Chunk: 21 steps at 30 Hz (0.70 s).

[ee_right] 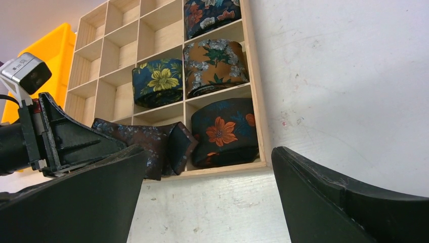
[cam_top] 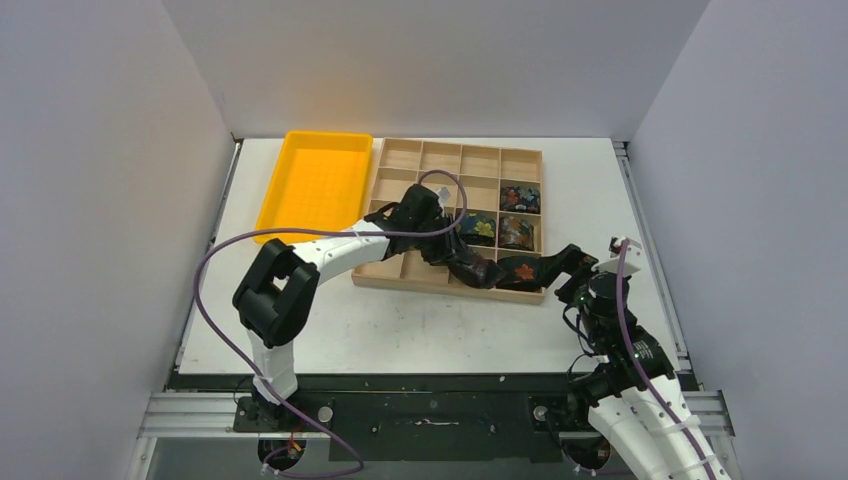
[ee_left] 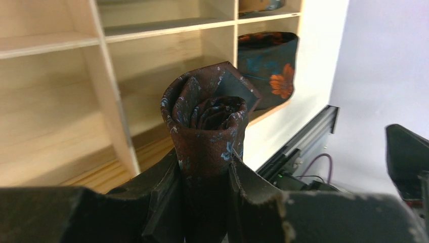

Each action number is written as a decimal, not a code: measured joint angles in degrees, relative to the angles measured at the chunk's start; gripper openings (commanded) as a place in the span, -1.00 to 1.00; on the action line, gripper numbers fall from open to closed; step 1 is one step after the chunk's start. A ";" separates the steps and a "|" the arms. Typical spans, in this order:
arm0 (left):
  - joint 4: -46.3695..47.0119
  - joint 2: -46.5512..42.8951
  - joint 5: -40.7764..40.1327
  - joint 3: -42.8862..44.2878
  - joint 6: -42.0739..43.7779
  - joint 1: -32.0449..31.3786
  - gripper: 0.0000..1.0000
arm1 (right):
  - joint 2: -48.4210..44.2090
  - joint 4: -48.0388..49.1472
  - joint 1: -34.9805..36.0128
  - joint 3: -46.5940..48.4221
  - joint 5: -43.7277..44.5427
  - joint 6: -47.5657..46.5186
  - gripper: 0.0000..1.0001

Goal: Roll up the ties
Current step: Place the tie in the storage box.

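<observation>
My left gripper (cam_top: 447, 240) (ee_left: 205, 167) is shut on a rolled dark brown tie with small blue flowers (cam_top: 470, 266) (ee_left: 207, 119) (ee_right: 146, 144). It holds the tie over the front row of the wooden grid tray (cam_top: 400, 158), beside a coiled tie with an orange flower (cam_top: 521, 270) (ee_left: 270, 66) (ee_right: 222, 131). Three more coiled ties fill cells behind: blue with a yellow flower (cam_top: 479, 228) (ee_right: 154, 81), orange-brown (cam_top: 517, 232) (ee_right: 215, 66) and multicolour floral (cam_top: 519, 197) (ee_right: 210, 12). My right gripper (cam_top: 562, 272) (ee_right: 210, 152) stands open over the table just in front of the tray's right corner, holding nothing.
A yellow plastic bin (cam_top: 315, 180) sits left of the wooden tray (ee_right: 96, 55). White walls enclose the table on three sides. The left arm's purple cable (cam_top: 215, 270) loops over the table's left side.
</observation>
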 measured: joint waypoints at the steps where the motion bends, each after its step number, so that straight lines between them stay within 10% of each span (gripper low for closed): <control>1: -1.68 0.24 -0.74 0.74 0.81 0.04 -1.00 | 0.00 0.02 0.00 -0.07 0.00 0.00 0.96; 21: -22.56 9.31 -24.17 18.43 11.61 -6.62 -1.00 | 0.74 0.02 0.00 -0.50 -0.15 0.02 0.96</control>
